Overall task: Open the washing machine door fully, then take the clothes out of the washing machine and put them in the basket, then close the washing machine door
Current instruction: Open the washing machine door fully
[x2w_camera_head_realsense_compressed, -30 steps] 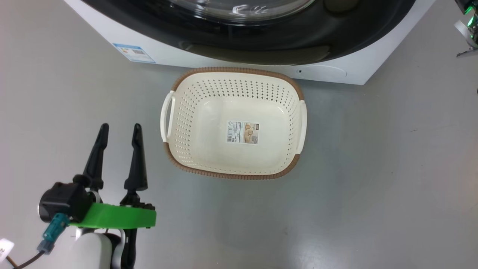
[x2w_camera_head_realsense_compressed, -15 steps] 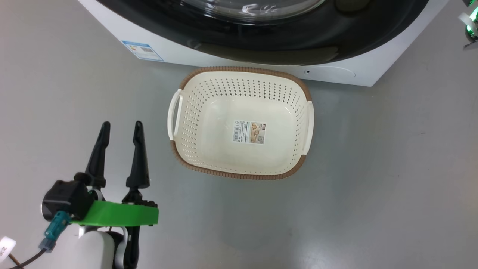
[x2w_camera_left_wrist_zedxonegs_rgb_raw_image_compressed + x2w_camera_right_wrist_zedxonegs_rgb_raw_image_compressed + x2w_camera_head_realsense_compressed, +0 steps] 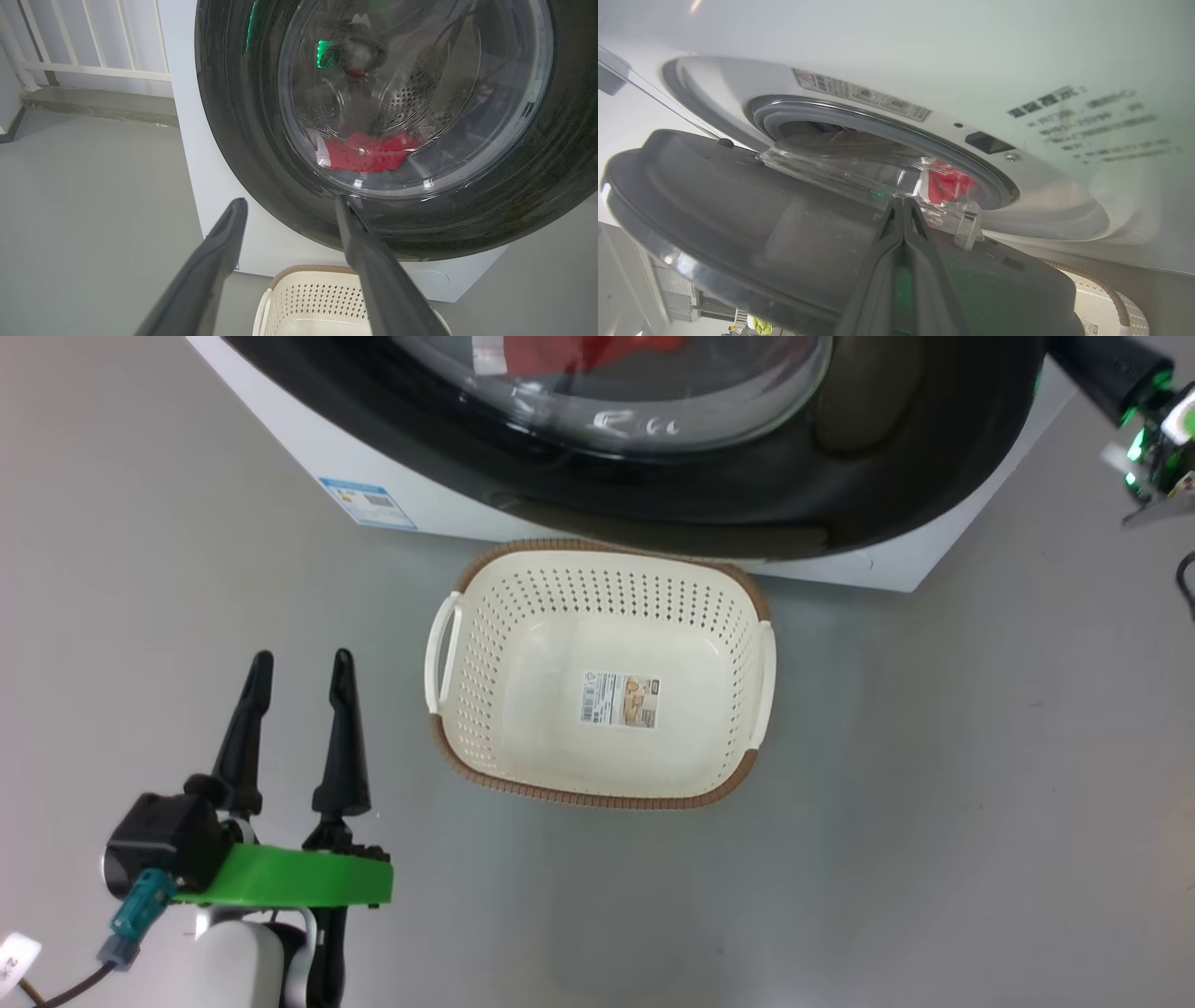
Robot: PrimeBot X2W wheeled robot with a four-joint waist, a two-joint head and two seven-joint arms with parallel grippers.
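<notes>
Near left, the left gripper [image 3: 301,658] hangs over the floor [image 3: 934,803], its 2 fingers spread wide, holding nothing. Right of it sits the basket [image 3: 597,798], just before the washer [image 3: 308,439]. Beyond, the door [image 3: 747,495] stands ajar. The right gripper [image 3: 902,201], fingers pressed together with nothing between them, reaches along its inner face. Farthest, red clothes [image 3: 369,151] lie in the drum [image 3: 411,93].
</notes>
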